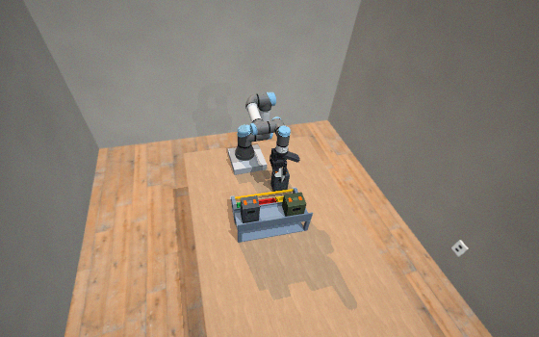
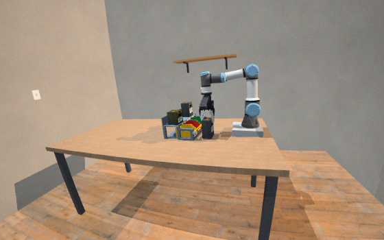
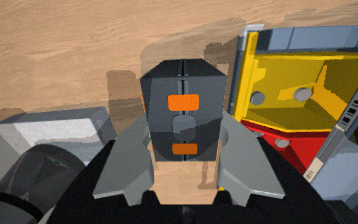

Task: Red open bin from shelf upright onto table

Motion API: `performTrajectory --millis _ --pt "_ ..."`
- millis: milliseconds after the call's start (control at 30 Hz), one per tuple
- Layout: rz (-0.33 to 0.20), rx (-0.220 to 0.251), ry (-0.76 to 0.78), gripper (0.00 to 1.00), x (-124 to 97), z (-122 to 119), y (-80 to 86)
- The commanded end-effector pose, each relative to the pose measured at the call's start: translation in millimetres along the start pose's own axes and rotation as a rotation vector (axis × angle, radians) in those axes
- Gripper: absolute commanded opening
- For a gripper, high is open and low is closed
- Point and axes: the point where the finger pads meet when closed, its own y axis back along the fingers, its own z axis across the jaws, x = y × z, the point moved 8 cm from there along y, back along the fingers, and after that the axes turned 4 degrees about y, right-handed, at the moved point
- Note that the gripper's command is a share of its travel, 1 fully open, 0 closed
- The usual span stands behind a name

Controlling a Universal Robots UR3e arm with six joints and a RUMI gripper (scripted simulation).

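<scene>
The red open bin (image 1: pixel 267 201) (image 2: pixel 192 123) (image 3: pixel 297 150) sits in the blue-grey shelf (image 1: pixel 264 233) (image 3: pixel 325 39), between a yellow bin (image 2: pixel 186 133) (image 3: pixel 340 67) and a green bin (image 2: pixel 196 119). Grey round parts (image 3: pixel 282 143) show in the red bin; the shelf's upper deck hides some of it. My gripper (image 1: pixel 279 175) (image 2: pixel 207 114) (image 3: pixel 183 110) is shut on a dark grey box (image 1: pixel 281 183) (image 2: pixel 207 129) (image 3: pixel 160 115) with orange patches. The box is upright on the robot's side of the shelf, low over the table or on it; I cannot tell which.
A second dark grey box (image 1: pixel 249 213) (image 2: pixel 186 109) and a dark green box (image 1: pixel 294 206) (image 2: pixel 174 117) stand on the shelf's upper deck. The robot's pale base slab (image 1: pixel 250 168) (image 2: pixel 247 132) (image 3: pixel 60 131) is behind the held box. The wooden table (image 1: pixel 269 318) (image 2: pixel 116 147) carries everything.
</scene>
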Motion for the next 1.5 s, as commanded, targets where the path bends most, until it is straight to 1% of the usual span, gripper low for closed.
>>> performTrajectory --millis 0,167,567,600,1467 --pt "0.0 -0.006 0.0 0.0 0.0 1.0 0.9" --pt "0.0 -0.006 0.0 0.0 -1.0 1.2 -4.6" --pt "0.0 -0.006 0.0 0.0 -1.0 1.2 -4.6" --pt "0.0 -0.004 0.0 0.58 -1.0 0.9 -4.8" --pt "0.0 -0.004 0.0 0.58 -1.0 0.9 -4.8"
